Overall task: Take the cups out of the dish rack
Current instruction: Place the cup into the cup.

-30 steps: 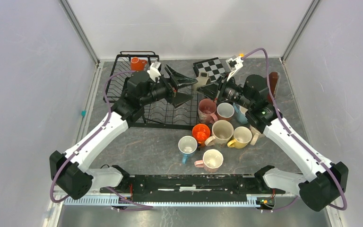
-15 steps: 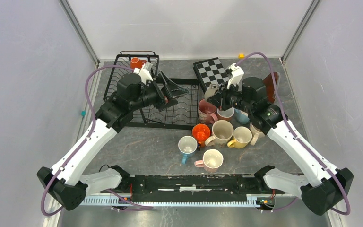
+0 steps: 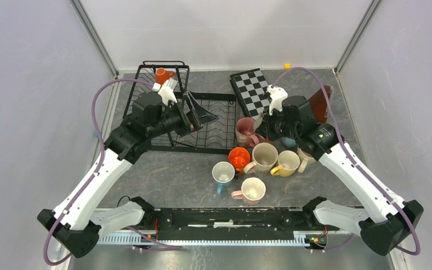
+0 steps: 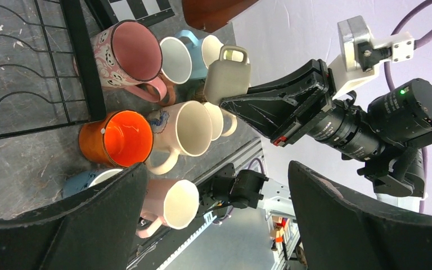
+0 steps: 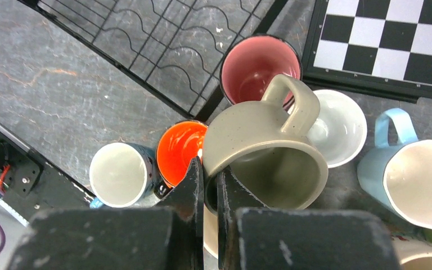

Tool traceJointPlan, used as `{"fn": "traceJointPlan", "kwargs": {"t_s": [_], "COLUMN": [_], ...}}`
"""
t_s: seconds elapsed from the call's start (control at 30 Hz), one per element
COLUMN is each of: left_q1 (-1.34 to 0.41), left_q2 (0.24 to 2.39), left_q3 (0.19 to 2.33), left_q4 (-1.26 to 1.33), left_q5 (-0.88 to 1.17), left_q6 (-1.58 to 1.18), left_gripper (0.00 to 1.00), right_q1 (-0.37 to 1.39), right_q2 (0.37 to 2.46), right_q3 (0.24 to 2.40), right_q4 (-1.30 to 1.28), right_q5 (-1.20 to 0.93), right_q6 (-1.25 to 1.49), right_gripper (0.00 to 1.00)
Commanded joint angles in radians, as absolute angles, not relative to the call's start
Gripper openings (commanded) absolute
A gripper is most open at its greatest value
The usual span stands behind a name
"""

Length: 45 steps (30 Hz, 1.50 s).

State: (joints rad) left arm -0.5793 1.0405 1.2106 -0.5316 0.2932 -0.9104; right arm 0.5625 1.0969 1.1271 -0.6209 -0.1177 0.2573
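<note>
With the right end effector [image 5: 207,169] clenched on the beige mug [image 5: 259,152] rim, lower it clear of the orange mug [image 5: 181,147]; the left end effector [image 3: 201,116] hangs released.

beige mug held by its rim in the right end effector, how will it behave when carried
The beige mug looks rigid, smooth ceramic, so the thin pinch of the right end effector on its rim could slip. Its body and handle hang to one side of the grip, so it may pivot. Dropped onto the orange mug below, it would probably chip.
</note>
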Motion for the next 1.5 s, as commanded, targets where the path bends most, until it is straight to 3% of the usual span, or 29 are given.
{"fn": "traceJointPlan", "kwargs": {"t_s": [0.0,0.3,0.87,1.47], "left_q1": [-0.576,-0.577,-0.594,-0.595], "left_q2": [1.012,1.016,0.965,0.919], "left_q3": [1.203,1.211,1.178,1.189], "left_q4": [-0.527,-0.557,-0.621,-0.652], "left_q5": [0.294,0.295,0.241,0.203], "left_q6": [-0.852,-0.841,-0.833,-0.796], "left_gripper": [1.0,1.0,1.0,1.0], "right_q1": [0.576,0.577,0.58,0.61], "right_q2": [1.081,1.058,1.229,1.186], "right_q3": [1.165,1.188,1.393,1.275], "right_q4": [-0.671,-0.763,-0.904,-0.917], "right_q5": [-0.07,-0.031,-0.043,-0.062], "right_q6": [0.213,0.181,0.139,0.138], "right_gripper": [0.0,0.0,0.0,0.0]}}
